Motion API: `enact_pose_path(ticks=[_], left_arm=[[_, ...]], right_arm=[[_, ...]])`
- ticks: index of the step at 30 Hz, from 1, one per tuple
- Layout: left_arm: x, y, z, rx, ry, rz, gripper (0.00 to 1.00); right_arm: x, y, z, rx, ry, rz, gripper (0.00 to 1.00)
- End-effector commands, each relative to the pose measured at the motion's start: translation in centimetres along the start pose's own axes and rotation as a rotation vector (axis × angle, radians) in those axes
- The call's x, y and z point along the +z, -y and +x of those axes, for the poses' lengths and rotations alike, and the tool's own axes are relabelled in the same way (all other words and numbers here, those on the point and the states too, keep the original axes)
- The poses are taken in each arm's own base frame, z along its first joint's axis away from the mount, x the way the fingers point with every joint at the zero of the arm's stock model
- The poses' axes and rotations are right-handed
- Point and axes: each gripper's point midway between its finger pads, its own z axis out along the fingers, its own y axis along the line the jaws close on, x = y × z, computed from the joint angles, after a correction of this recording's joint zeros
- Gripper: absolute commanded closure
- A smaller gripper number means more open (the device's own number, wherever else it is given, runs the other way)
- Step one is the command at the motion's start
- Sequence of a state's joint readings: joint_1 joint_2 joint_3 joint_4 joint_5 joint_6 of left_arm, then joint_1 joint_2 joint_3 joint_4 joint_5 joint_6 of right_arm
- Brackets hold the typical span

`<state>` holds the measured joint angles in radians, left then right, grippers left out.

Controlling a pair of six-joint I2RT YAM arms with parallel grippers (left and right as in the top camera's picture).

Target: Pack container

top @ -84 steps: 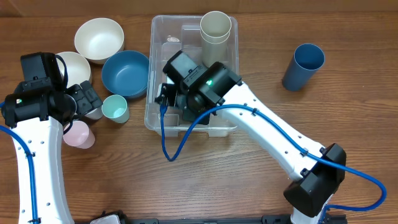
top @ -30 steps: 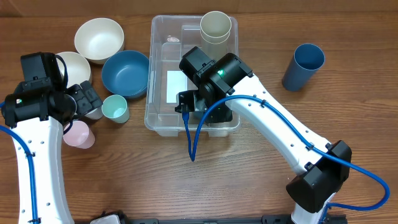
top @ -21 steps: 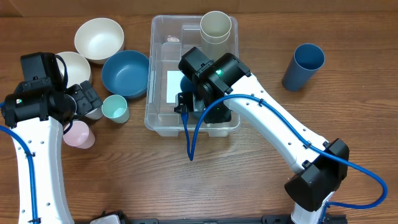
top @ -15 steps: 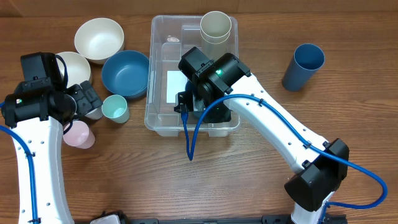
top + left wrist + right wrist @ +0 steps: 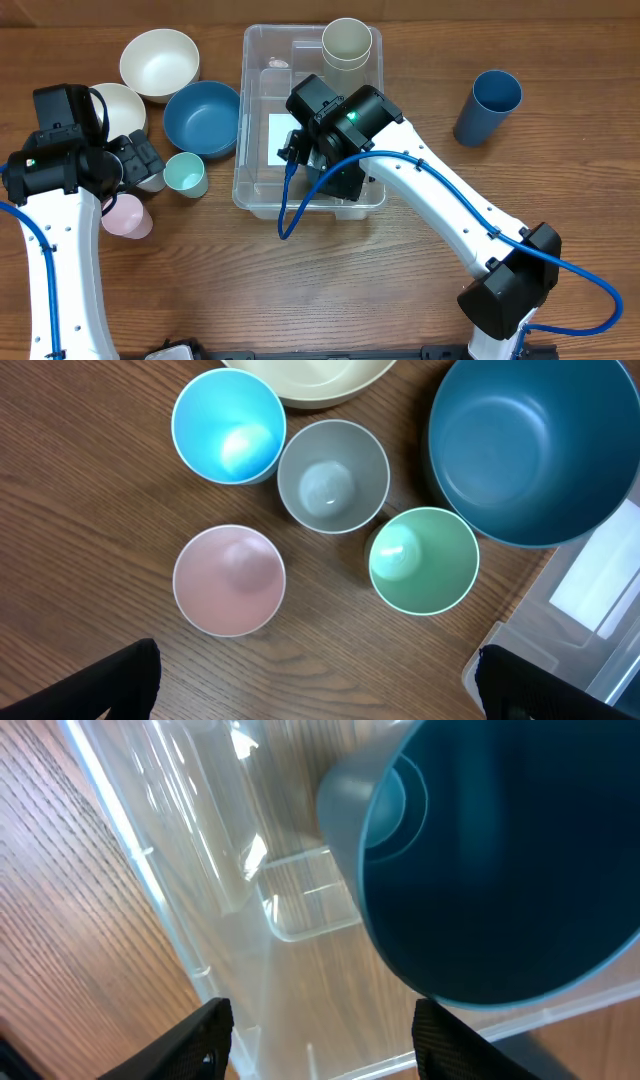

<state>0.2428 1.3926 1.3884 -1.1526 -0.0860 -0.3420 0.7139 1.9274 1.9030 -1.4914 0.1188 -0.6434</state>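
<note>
Right tool turned a little, blue cable swung left, fingers spread wide over a blue cup in the container, left tool spread wide over small cups

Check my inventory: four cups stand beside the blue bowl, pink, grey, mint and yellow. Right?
No: the fourth cup is light blue, not yellow, per the left wrist view. The pink cup, grey cup and mint cup beside the blue bowl are right.
</note>
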Motion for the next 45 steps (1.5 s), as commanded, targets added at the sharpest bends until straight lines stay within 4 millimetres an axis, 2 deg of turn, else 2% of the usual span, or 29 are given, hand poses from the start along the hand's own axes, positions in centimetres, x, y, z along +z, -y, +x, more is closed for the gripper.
enact_pose_path(ticks=[1,5,12,14,17,20,23,25,28,29,32,35,40,45], left_arm=[[-0.5,0.2,-0.6,-0.019,0.017,0.014,0.0],[-0.5,0.2,-0.6,-0.019,0.017,0.014,0.0],[-0.5,0.2,-0.6,-0.019,0.017,0.014,0.0],[-0.5,0.2,-0.6,-0.019,0.017,0.014,0.0],[-0.5,0.2,-0.6,-0.019,0.017,0.014,0.0],[-0.5,0.2,-0.6,-0.019,0.017,0.014,0.0],[-0.5,0.2,-0.6,-0.019,0.017,0.014,0.0],[-0.5,0.2,-0.6,-0.019,0.017,0.014,0.0],[-0.5,0.2,-0.6,-0.019,0.017,0.014,0.0],[-0.5,0.2,-0.6,-0.019,0.017,0.014,0.0],[-0.5,0.2,-0.6,-0.019,0.017,0.014,0.0],[-0.5,0.2,-0.6,-0.019,0.017,0.014,0.0],[-0.5,0.2,-0.6,-0.019,0.017,0.014,0.0],[-0.5,0.2,-0.6,-0.019,0.017,0.014,0.0]], right_arm=[[-2.4,0.4,-0.5,0.052,0.072,0.035,0.41],[-3.4,0.9,-0.8,0.089,0.11,0.07,0.41],[-6.8,2.7,-1.5,0.227,0.215,0.136,0.42],[-7.8,3.5,-1.6,0.283,0.248,0.151,0.42],[-10.1,6.9,-1.3,0.508,0.343,0.197,0.39],[-11.6,12.0,1.6,0.868,0.431,0.226,0.29],[-11.5,16.5,6.6,1.185,0.468,0.215,0.22],[-11.2,18.7,10.0,1.326,0.491,0.17,0.23],[-10.8,21.7,16.2,1.545,0.505,0.175,0.26],[-10.6,22.9,19.8,1.661,0.501,0.196,0.28],[-10.0,24.0,23.7,1.76,0.496,0.203,0.32],[-8.8,24.4,26.0,1.816,0.462,0.197,0.34],[-4.1,23.8,26.6,1.849,0.31,0.119,0.35],[0.7,23.2,26.8,1.868,0.166,0.03,0.43]])
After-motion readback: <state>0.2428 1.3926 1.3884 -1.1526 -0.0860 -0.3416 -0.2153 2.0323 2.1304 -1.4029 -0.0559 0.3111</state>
